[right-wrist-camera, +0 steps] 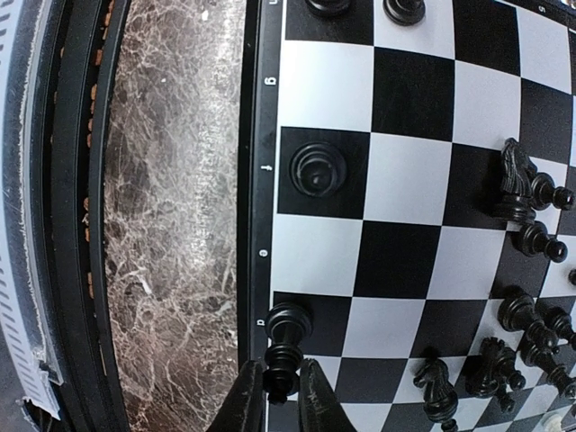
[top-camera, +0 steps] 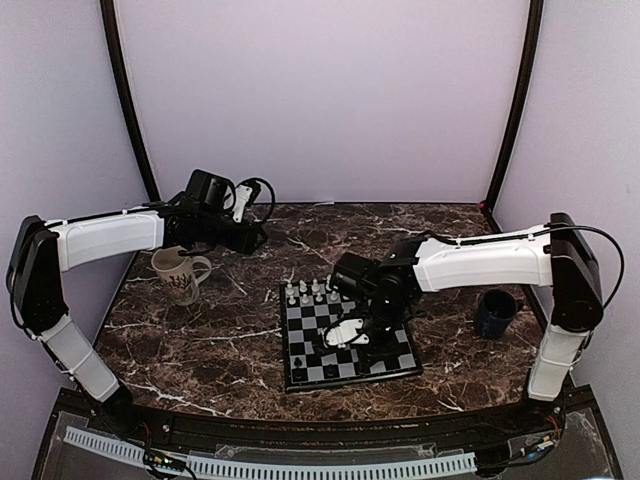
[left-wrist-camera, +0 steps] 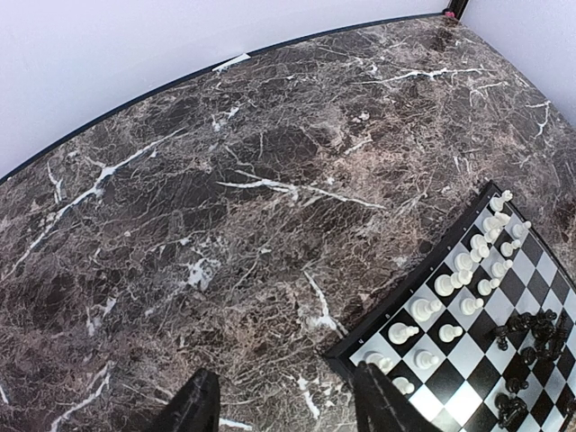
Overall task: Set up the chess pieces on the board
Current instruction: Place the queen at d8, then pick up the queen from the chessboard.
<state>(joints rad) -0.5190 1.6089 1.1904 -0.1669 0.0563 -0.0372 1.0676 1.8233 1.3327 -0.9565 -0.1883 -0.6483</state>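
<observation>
The right gripper (right-wrist-camera: 282,367) hung low over the near edge of the board (right-wrist-camera: 324,85). Its two fingers (right-wrist-camera: 247,400) were drawn close together with a black piece (right-wrist-camera: 288,328) standing between the tips. The narrow end of that piece sat in the slim gap. Its wider end lay over a dark square in the column just beside the rim. The pads looked to be against it on both sides, though from this angle I could not tell whether they truly pressed it or only flanked it.

A black pawn (right-wrist-camera: 317,169) stood alone two squares along the same column. More black pieces (right-wrist-camera: 531,225) crowded together toward the middle of the board, some tilted against each other.

The left gripper (left-wrist-camera: 288,409) was held above the bare marble table (left-wrist-camera: 225,225), well apart from the black piece. Its fingers (left-wrist-camera: 193,405) were spread wide with nothing between them. The corner of the board lay just to its right. There the white pieces (left-wrist-camera: 459,270) stood in two rows along one edge.

A beige mug (top-camera: 180,275) stood left of the board and a dark mug (top-camera: 495,312) stood right of it.
</observation>
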